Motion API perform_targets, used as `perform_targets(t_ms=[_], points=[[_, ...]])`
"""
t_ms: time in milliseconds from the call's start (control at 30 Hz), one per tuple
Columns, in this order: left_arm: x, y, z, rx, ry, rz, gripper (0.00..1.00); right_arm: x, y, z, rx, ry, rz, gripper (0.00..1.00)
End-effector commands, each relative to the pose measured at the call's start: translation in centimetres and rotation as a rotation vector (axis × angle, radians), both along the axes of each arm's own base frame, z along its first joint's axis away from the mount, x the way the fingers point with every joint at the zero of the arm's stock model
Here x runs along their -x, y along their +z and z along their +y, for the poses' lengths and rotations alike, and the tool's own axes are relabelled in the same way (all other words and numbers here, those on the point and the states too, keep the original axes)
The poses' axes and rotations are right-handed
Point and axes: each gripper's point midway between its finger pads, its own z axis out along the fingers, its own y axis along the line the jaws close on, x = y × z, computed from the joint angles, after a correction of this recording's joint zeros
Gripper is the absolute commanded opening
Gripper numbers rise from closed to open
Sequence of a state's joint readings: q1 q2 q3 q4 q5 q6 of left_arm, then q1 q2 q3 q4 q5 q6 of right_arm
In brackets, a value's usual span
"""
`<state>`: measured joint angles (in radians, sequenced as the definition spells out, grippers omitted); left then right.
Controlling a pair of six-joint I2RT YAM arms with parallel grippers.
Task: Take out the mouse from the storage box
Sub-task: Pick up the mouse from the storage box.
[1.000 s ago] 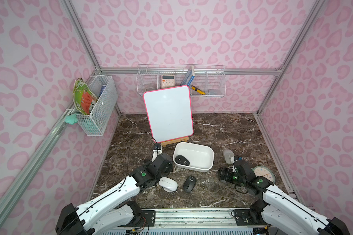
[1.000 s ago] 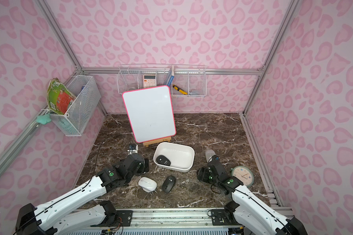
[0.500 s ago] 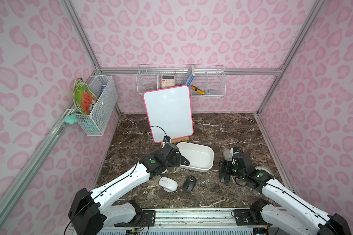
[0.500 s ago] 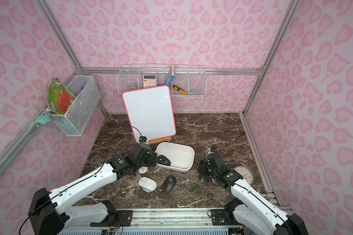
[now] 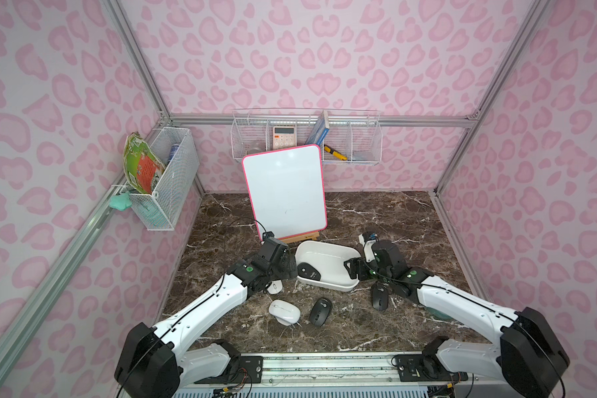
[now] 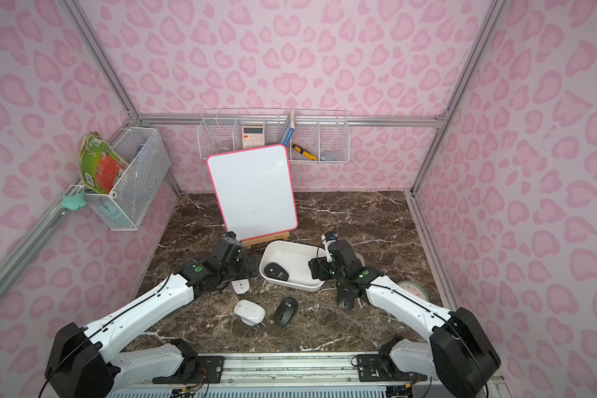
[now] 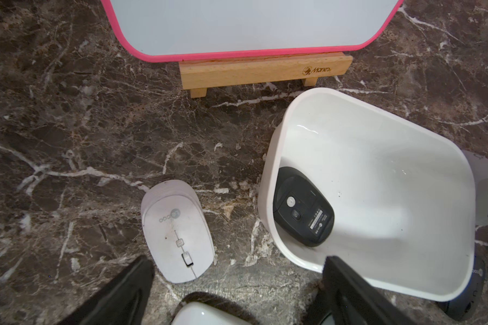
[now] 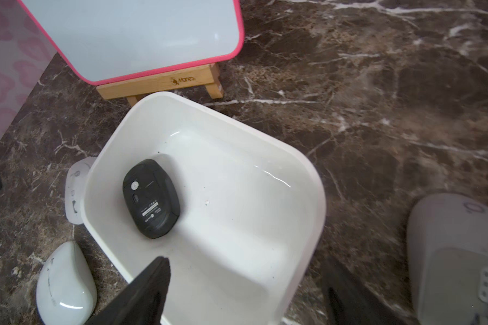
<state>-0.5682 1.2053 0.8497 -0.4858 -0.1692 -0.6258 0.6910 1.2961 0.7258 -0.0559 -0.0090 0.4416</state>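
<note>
The storage box (image 5: pixel 331 267) (image 6: pixel 297 256) is a shallow white tub on the marble in front of the whiteboard. One black mouse (image 5: pixel 309 271) (image 6: pixel 276 271) (image 7: pixel 303 206) (image 8: pixel 151 198) lies belly-up at its left end. My left gripper (image 5: pixel 288 268) (image 7: pixel 237 261) is open just outside the box's left wall, one finger over the near corner rim. My right gripper (image 5: pixel 354 270) (image 8: pixel 245 264) is open and straddles the box's right wall (image 8: pixel 313 213), one finger inside and one outside. Neither touches the mouse.
Outside the box lie a flat white mouse (image 7: pixel 178 230), a glossy white mouse (image 5: pixel 284 311), a black mouse (image 5: pixel 320 311), another black mouse (image 5: pixel 379 297) and a grey mouse (image 8: pixel 457 253). The pink-edged whiteboard (image 5: pixel 285 193) on a wooden easel stands close behind.
Both arms have reached in toward the box, the left to its left end, the right to its right wall. The right gripper has left the black mouse lying beside that arm.
</note>
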Motion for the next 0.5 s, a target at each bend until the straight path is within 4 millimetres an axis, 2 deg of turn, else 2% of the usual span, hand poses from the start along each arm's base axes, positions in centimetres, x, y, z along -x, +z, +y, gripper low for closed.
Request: perform_targets(t_ms=[0, 133, 233, 467], points=[[-0.4, 0.0, -0.9, 0.062, -0.005, 0.005, 0.99, -0.5, 0.4, 3.4, 0.021, 0.116, -0.046, 0.86], [-0.7, -0.2, -0.8, 0.089, 0.008, 0.013, 0.99, -0.4, -1.6, 6.8, 0.081, 0.218, 0.001, 0.85], [-0.7, -0.3, -0.4, 0.104, 0.024, 0.011, 0.99, -0.5, -2.5, 8.5, 0.104, 0.266, 0.006, 0.84], [-0.1, -0.6, 0.9, 0.119, 0.054, -0.002, 0.99, -1.2, -3.9, 10.7, 0.119, 0.332, 0.034, 0.84]])
